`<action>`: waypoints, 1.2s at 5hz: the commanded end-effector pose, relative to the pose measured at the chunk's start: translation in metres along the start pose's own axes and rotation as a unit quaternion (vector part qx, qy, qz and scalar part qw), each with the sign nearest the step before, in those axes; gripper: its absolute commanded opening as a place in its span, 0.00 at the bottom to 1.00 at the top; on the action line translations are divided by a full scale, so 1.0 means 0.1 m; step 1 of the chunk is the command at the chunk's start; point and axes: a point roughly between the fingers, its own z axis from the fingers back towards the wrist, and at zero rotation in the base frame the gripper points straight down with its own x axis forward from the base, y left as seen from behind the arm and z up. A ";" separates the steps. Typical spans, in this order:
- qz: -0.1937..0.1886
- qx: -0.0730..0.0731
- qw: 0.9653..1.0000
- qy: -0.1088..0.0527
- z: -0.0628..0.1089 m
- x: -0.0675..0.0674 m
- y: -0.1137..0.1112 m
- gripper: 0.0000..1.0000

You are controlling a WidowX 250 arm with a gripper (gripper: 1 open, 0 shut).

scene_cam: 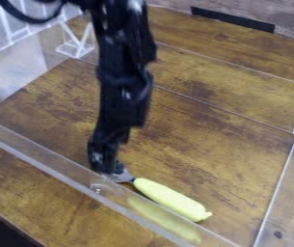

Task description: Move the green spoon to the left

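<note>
green spoon point(162, 196) on table point(227, 125), just behind clear front wall point(34, 159), gripper point(107, 166) over its bowl end

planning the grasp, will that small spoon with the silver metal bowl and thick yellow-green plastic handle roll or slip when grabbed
The small spoon with the silver metal bowl and thick yellow-green plastic handle looks stiff and probably light. Its rounded handle may roll when nudged. The shiny bowl is likely slippery; the handle seems the safer grip.

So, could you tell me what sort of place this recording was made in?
Probably a lab test bench rather than a home kitchen: a wooden table fenced by clear acrylic walls, one black robot arm working over it, and a lone green spoon set out as the only prop.
</note>
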 end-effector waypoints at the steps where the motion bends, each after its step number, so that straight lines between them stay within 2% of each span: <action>1: -0.065 0.036 0.997 0.001 -0.06 0.14 0.00 1.00; 2: -0.113 0.053 0.992 0.002 -0.19 0.18 -0.02 1.00; 4: -0.092 0.060 0.994 -0.007 -0.22 0.38 0.00 1.00; 6: -0.083 0.067 0.994 -0.012 -0.19 0.42 -0.01 1.00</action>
